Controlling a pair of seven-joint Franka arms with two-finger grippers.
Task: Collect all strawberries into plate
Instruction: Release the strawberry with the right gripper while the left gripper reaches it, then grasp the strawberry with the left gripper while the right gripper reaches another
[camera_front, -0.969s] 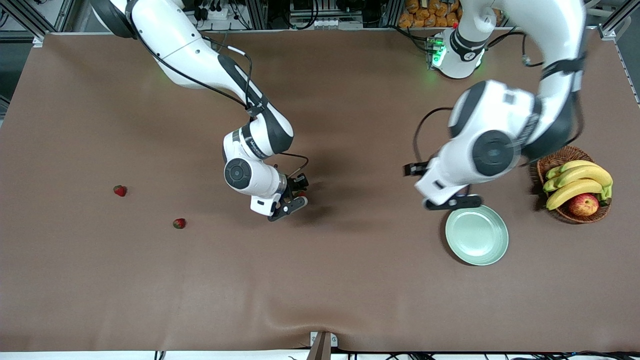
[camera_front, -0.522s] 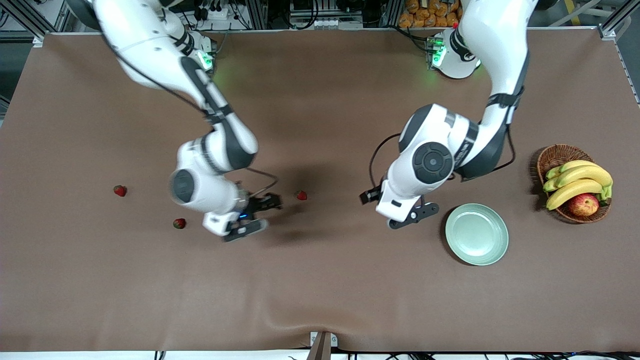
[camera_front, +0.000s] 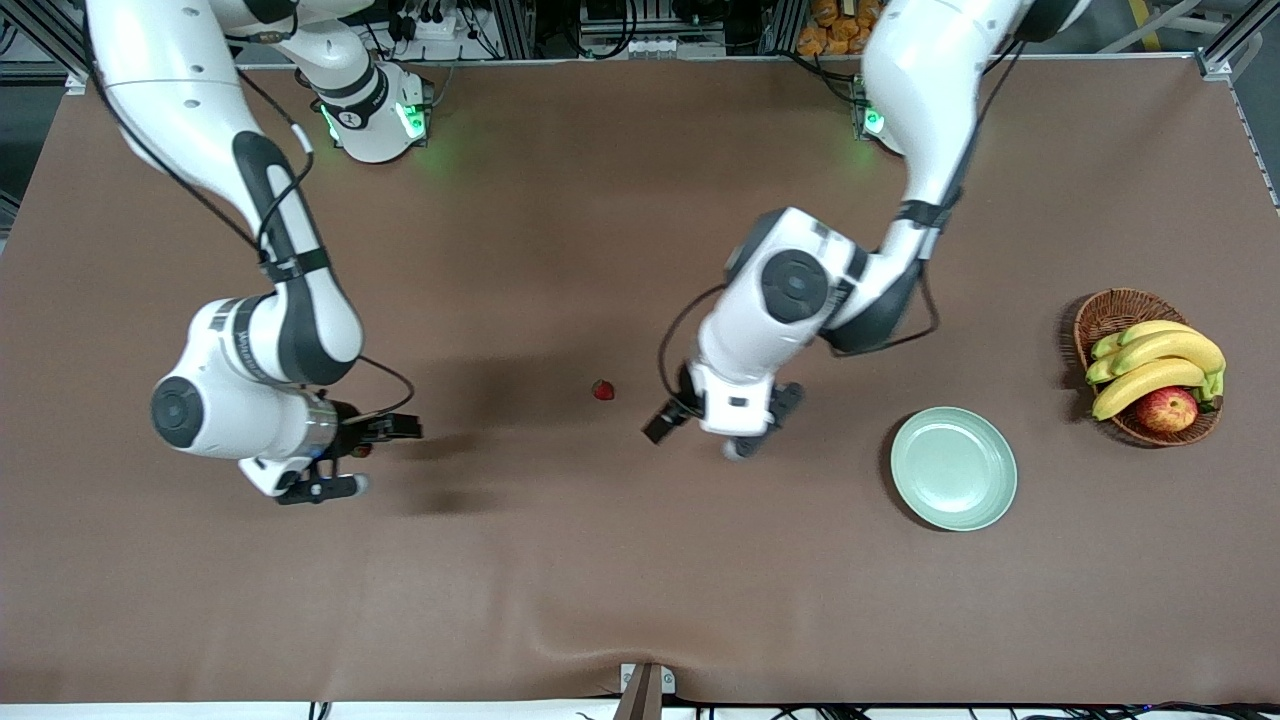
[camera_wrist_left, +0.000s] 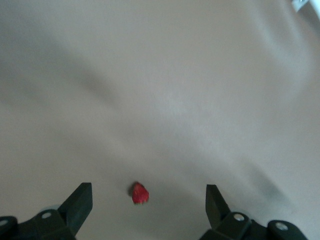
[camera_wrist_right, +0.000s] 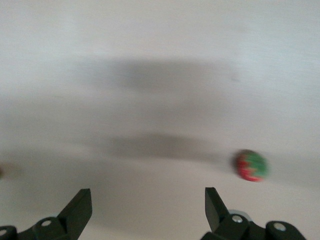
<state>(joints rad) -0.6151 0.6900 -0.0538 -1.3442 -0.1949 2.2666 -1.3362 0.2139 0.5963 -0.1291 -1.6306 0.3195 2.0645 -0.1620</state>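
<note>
Looking at the front view, left arm: it comes from its base and bends down to mid-table; the left gripper hangs high over the table, between the plate and the mid berry.
Front view, right arm: folded at the elbow, wrist turned sideways; the right gripper is low over the right arm's end of the table, fingers spread.
Front view, task stuff: mid berry lies on the bare cloth, well apart from the plate. The plate sits near the basket of bananas and an apple.
Front view, hard to see: the left gripper's fingers are mostly tucked under its wrist. A reddish speck shows at the right gripper, too covered to call.
Left wrist view: both fingers stand wide apart, gripping nothing; the mid berry lies on the cloth between their tips.
Right wrist view: fingers wide apart too, nothing pinched. A green-capped berry lies on the cloth near one fingertip. Everything is smeared, and the finger bases are cut off.
</note>
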